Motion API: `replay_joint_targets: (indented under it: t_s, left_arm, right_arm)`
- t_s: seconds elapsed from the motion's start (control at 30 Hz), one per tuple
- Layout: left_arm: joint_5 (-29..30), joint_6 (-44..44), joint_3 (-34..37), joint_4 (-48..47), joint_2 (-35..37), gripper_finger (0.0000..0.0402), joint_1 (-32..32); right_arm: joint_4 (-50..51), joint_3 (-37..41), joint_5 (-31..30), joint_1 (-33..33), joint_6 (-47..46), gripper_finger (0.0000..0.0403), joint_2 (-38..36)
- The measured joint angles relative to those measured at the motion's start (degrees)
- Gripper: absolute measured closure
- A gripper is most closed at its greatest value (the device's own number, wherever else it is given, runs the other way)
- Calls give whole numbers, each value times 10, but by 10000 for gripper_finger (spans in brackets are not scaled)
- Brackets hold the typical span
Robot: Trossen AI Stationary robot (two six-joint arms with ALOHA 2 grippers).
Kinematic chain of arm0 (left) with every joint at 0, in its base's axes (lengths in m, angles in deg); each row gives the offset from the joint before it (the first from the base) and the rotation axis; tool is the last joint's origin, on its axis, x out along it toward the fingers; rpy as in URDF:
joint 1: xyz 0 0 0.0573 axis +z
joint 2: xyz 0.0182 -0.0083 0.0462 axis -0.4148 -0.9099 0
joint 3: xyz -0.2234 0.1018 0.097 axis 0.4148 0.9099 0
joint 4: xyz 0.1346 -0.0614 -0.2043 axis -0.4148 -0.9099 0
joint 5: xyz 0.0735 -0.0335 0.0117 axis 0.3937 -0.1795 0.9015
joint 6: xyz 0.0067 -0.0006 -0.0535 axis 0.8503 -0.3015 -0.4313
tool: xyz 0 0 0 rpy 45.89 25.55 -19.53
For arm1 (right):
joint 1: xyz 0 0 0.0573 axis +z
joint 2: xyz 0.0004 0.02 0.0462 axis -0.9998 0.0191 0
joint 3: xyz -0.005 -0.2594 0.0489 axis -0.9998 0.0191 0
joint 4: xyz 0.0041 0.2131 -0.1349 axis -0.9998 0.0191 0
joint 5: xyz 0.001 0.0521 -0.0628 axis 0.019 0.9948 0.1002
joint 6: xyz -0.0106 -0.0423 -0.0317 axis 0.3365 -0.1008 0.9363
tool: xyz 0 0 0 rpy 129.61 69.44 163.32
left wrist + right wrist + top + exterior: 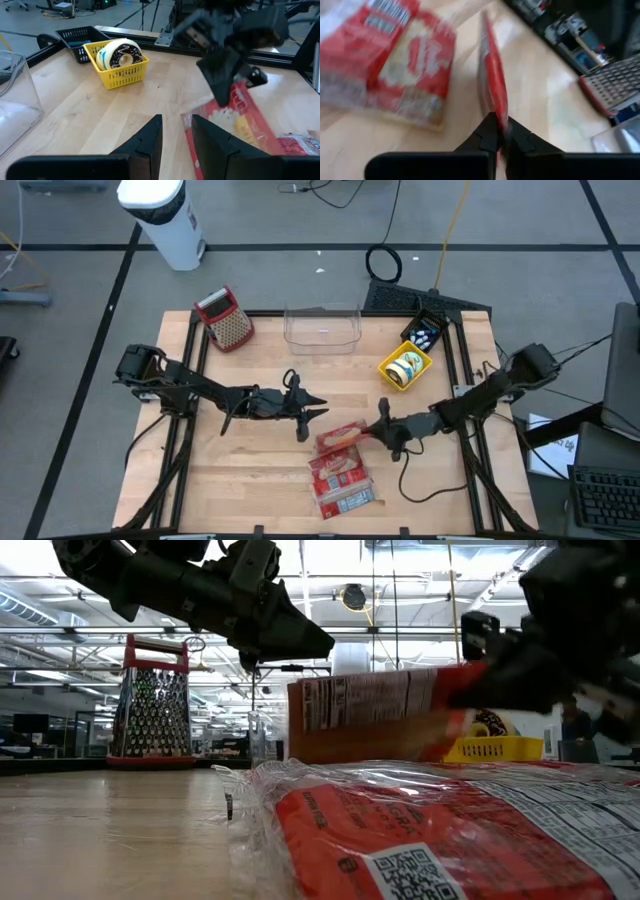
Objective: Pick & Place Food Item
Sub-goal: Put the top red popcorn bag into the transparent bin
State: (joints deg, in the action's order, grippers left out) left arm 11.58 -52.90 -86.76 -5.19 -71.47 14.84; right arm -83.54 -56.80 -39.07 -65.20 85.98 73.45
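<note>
Your right hand [378, 426] is clenched on the edge of a thin red food packet [341, 437], which stands up on its edge near the middle of the bench [240, 490]. Just beside it, closer to the front edge, two more red packets [340, 482] lie flat. Your left hand [312, 404] hangs close by over the bench with its fingers a little apart, grasping nothing. A clear tub [322, 328], a yellow basket [405, 366] and a red grater [225, 318] sit along the far side.
</note>
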Motion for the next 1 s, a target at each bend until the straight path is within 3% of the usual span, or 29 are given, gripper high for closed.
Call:
replay_joint_targets:
  t_s: [0.27, 0.5, 0.9, 1.0]
  left_arm:
    - [0, 0, 0, 0, 0, 298, 0]
    - [0, 58, 0, 0, 0, 298, 0]
    - [-12, 69, 0, -5, 0, 298, 0]
    - [-12, 69, 0, -23, 0, 298, 0]
  right_arm:
    - [31, 0, 0, -28, -9, 402, -116]
    - [37, 0, 0, -85, -19, 402, -192]
    - [31, 0, 1, -252, 41, 403, -250]
    - [15, 0, 35, -303, 40, 403, -250]
